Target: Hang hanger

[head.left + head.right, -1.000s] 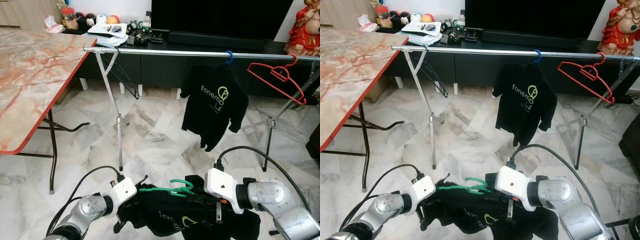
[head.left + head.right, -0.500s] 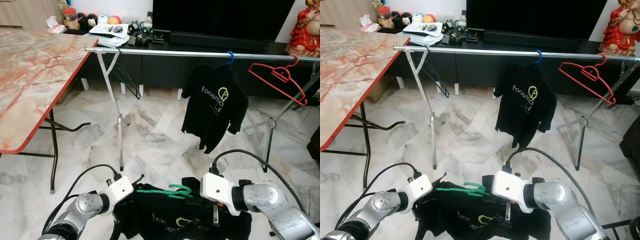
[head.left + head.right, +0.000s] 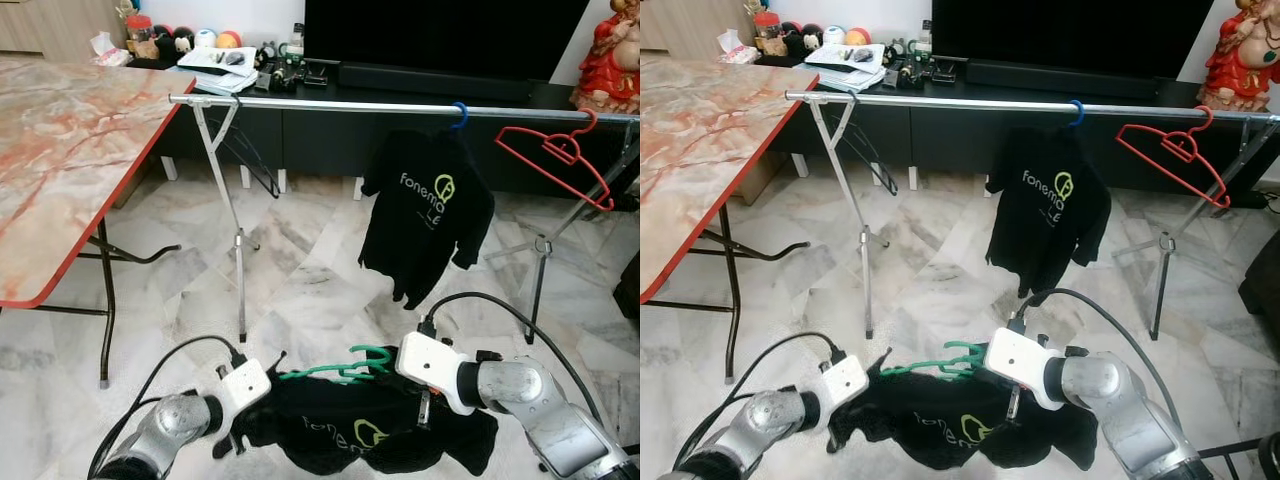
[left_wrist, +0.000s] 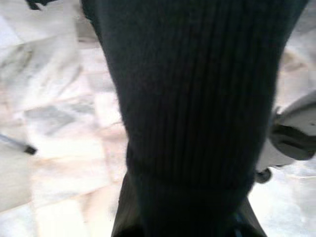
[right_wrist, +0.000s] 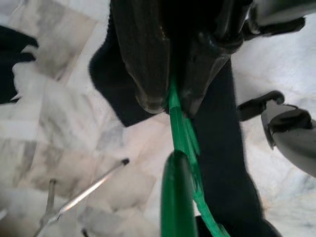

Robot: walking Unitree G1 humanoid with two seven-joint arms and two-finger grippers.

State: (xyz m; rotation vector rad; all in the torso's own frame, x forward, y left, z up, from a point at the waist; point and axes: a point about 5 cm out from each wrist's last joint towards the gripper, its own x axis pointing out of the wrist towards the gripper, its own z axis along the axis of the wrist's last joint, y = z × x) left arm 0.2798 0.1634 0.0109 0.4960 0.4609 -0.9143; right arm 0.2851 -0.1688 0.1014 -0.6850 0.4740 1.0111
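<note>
A green hanger (image 3: 350,368) with a black printed T-shirt (image 3: 350,432) on it is held low over the floor, in front of the silver clothes rail (image 3: 330,104). My right gripper (image 3: 392,374) is shut on the green hanger (image 5: 180,197) near its hook; its fingertips (image 5: 148,101) pinch the plastic. My left gripper (image 3: 268,402) is shut on the shirt's left side, and ribbed black cloth (image 4: 192,98) covers its fingers. On the rail hang another black shirt (image 3: 428,215) by a blue hook (image 3: 458,113) and a bare red hanger (image 3: 560,155).
A marble-topped table with a red edge (image 3: 60,150) stands at the left. The rack's crossed legs (image 3: 240,260) stand on the marble floor, and a thin dark hanger (image 3: 250,160) hangs near the rail's left end. Behind are a black TV console (image 3: 300,80) and a red statue (image 3: 610,60).
The right gripper has lowered the green hanger and shirt slightly. The shirt now hangs more bunched between the grippers.
</note>
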